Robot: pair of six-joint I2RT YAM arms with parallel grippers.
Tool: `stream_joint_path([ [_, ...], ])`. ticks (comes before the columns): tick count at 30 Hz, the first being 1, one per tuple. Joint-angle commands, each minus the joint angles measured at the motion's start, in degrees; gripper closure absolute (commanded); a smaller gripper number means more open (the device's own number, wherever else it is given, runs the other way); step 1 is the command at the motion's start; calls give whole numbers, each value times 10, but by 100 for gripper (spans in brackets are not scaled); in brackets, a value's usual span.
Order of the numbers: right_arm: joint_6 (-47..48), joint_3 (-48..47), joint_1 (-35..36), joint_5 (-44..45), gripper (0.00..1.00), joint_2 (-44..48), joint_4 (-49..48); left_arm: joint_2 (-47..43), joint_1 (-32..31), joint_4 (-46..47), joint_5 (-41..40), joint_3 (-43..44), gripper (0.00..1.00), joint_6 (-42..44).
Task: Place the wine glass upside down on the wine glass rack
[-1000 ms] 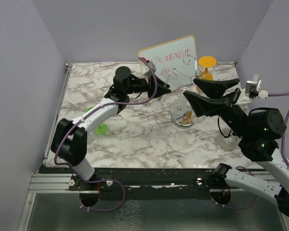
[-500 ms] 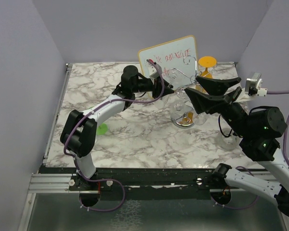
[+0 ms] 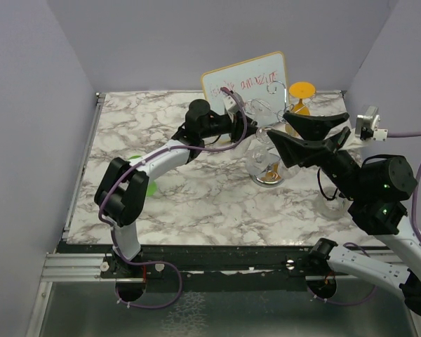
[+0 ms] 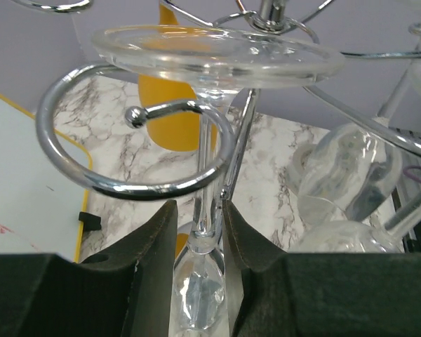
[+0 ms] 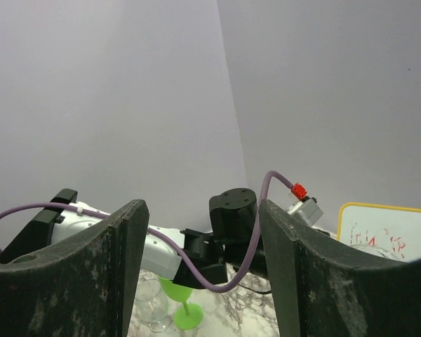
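My left gripper (image 4: pixel 200 232) is shut on the stem of a clear wine glass (image 4: pixel 209 161) and holds it upside down. The round foot (image 4: pixel 217 53) is on top, just above a curled arm (image 4: pixel 119 179) of the silver wine glass rack. The stem is still outside that loop. In the top view my left gripper (image 3: pixel 243 126) is at the left side of the rack (image 3: pixel 269 133), which has a round disc base (image 3: pixel 269 179). My right gripper (image 3: pixel 303 135) is open and empty, raised just right of the rack; it also shows in the right wrist view (image 5: pixel 200 274).
Another clear glass (image 4: pixel 351 175) hangs on the rack. An orange glass (image 3: pixel 301 95) hangs there too, beside the tilted whiteboard (image 3: pixel 245 83). A green glass (image 3: pixel 146 186) stands under my left arm, with a clear glass (image 5: pixel 151 305) beside it. Purple walls enclose the table.
My left arm has stretched to the right and carried the upside-down glass up to the rack's curled arm. My right arm has hardly moved.
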State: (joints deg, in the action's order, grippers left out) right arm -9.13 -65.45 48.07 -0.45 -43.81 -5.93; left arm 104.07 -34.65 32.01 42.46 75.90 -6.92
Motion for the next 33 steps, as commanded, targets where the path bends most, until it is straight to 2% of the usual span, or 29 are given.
stream_joint_path([
  [1, -5, 9, 4, -31, 31, 1, -6, 10, -5, 32, -70, 27, 100, -33],
  [5, -6, 13, 4, -59, 31, 2, -21, 8, -12, 35, -95, 24, 100, -35],
  [10, -7, 15, 4, -50, 31, 2, -22, 3, -17, 48, -146, 10, 100, -43],
  [19, -8, 13, 4, -41, 31, 4, -14, -21, -17, 151, -203, -55, 100, -73],
  [25, -8, 13, 4, -34, 31, 4, -11, -36, -17, 208, -203, -96, 100, -71],
  [33, -7, 13, 4, -21, 31, 1, -7, -40, -17, 228, -149, -110, 100, -54],
])
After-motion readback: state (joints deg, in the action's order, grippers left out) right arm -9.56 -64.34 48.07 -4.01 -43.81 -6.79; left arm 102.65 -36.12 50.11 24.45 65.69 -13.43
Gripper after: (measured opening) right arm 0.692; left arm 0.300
